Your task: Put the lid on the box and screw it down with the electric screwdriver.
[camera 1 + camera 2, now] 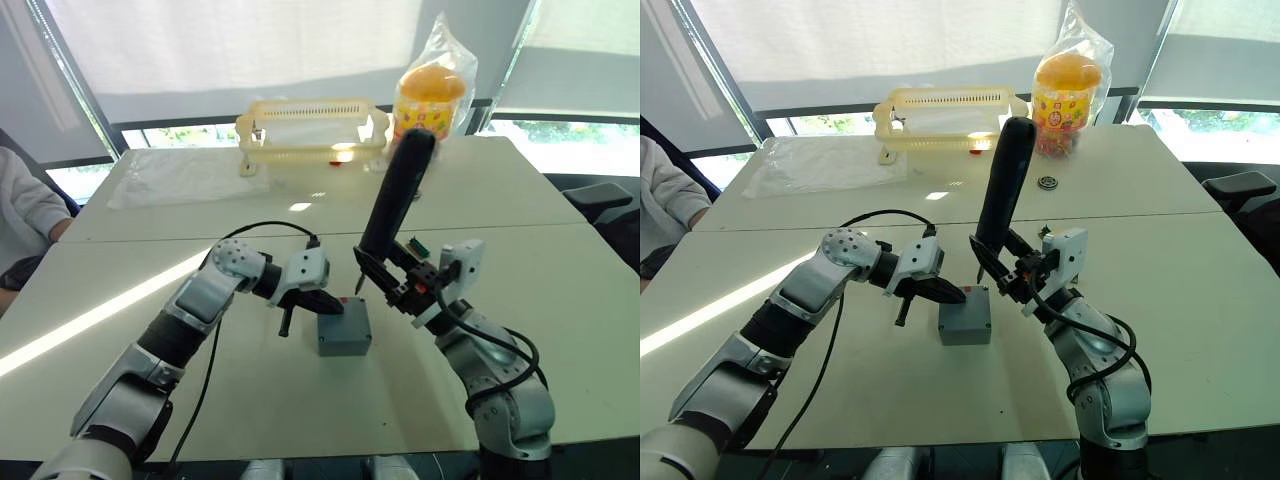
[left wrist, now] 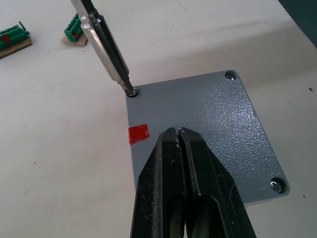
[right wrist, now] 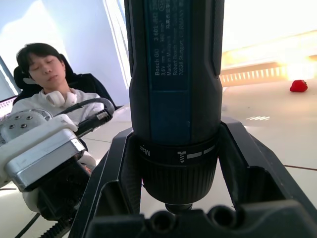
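Lid (image 2: 208, 129) seated on box (image 1: 344, 336), box placed on white table (image 1: 520, 280) between both arms. Screwdriver bit (image 2: 106, 49) just above corner screw of lid, beside red mark (image 2: 138, 133). Electric screwdriver (image 1: 395, 195) clamped upright in right gripper (image 1: 400, 285). Left gripper (image 2: 181, 163) pressed closed, nothing held, tips resting on lid. Yellow basket (image 1: 310, 130) seen at far table edge.
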`<action>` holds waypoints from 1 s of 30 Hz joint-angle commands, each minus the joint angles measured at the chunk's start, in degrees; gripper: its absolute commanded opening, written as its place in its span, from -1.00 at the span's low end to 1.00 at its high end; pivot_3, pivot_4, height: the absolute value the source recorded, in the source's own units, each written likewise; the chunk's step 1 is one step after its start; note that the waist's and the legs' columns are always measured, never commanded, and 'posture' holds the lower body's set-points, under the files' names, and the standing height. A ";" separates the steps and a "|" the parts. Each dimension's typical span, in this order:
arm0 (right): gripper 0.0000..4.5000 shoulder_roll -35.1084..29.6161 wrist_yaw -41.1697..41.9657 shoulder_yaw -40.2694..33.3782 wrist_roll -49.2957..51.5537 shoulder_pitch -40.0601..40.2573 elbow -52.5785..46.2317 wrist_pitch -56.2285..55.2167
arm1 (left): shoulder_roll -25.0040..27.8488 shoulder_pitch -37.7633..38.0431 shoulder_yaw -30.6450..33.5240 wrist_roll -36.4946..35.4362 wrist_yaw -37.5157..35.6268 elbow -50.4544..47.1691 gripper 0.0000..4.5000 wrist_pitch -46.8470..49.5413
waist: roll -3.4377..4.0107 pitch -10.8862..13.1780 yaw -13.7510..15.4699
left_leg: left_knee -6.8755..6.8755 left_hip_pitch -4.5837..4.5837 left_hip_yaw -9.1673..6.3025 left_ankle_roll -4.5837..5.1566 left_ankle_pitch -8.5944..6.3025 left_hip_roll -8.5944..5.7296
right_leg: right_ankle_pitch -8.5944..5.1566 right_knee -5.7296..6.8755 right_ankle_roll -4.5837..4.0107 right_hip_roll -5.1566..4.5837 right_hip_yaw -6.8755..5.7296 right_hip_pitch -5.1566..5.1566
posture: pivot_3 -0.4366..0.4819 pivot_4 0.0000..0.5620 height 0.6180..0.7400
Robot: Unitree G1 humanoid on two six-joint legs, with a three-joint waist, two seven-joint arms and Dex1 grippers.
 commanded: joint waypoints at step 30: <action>-0.22 -5.49 -4.07 2.05 4.83 1.20 -2.61 -6.53 | 0.78 1.48 -1.13 2.21 0.12 -0.33 -1.00 0.85 | -0.01 0.00 0.02 | 0.00 0.00 -0.01 0.00 0.00 0.00 | 0.00 -0.01 0.00 0.00 0.00 0.01 | -0.05 -0.47 1.00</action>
